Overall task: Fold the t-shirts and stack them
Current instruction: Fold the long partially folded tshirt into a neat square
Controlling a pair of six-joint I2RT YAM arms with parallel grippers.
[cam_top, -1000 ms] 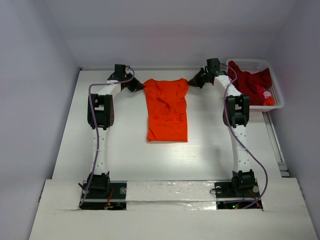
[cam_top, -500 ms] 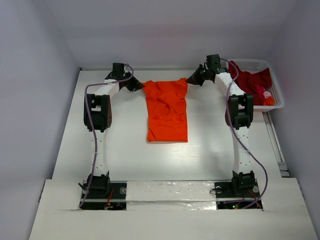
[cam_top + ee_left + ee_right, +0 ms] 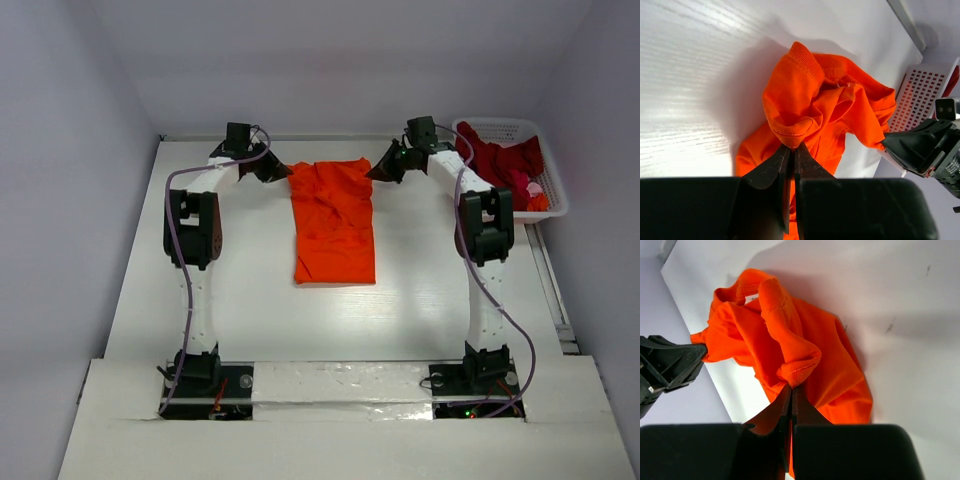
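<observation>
The left tool [image 3: 791, 146] is pinching a hemmed edge of the orange t-shirt [image 3: 825, 110] between its two dark fingers, which are pressing tight together. The shirt is bunching into folds above the white surface [image 3: 690, 75] and casting a shadow on it. At the right, the right tool [image 3: 886, 144] is gripping another part of the same shirt. Behind it a white lattice basket [image 3: 917, 95] is standing, with a sliver of red cloth [image 3: 953, 80] showing at the edge.
</observation>
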